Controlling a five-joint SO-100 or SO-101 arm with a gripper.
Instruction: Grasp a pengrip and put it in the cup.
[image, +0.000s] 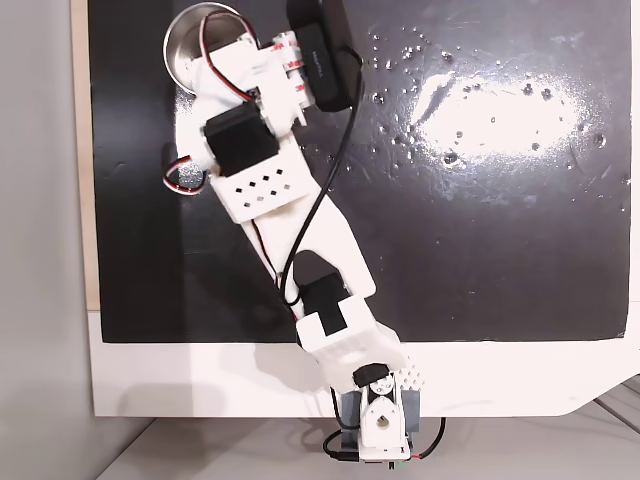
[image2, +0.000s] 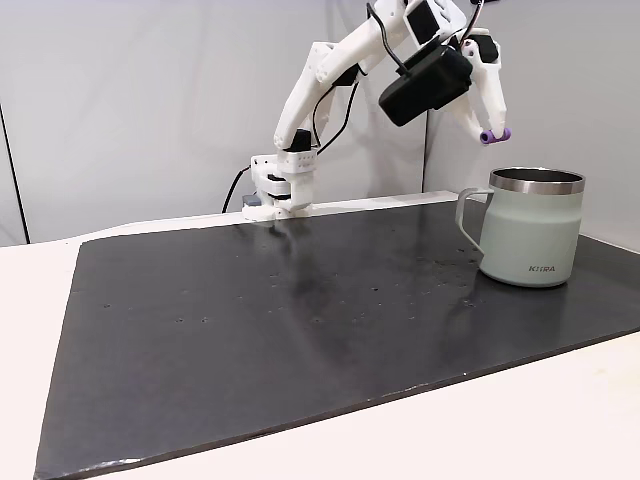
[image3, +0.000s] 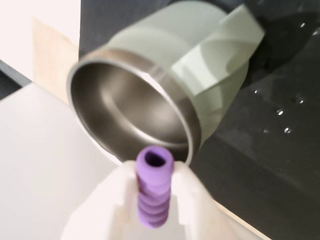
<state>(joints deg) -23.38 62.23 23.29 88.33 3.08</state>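
Fingers (image3: 112, 200) of the white gripper (image3: 155, 200) clamp the purple pengrip (image3: 154, 192) on both sides, holding it in open air above and just short of the cup (image2: 530, 230). The pengrip's long axis runs across the fingers, its hollow end poking out from between their tips toward the cup's steel rim, with bare black mat (image2: 300, 330) stretching wide beyond.

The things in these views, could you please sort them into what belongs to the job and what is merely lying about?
Belonging to the job:
- pengrip, clamped in the gripper
- cup, standing upright on the mat

Merely there:
- black mat
- white table
- droplets on the mat
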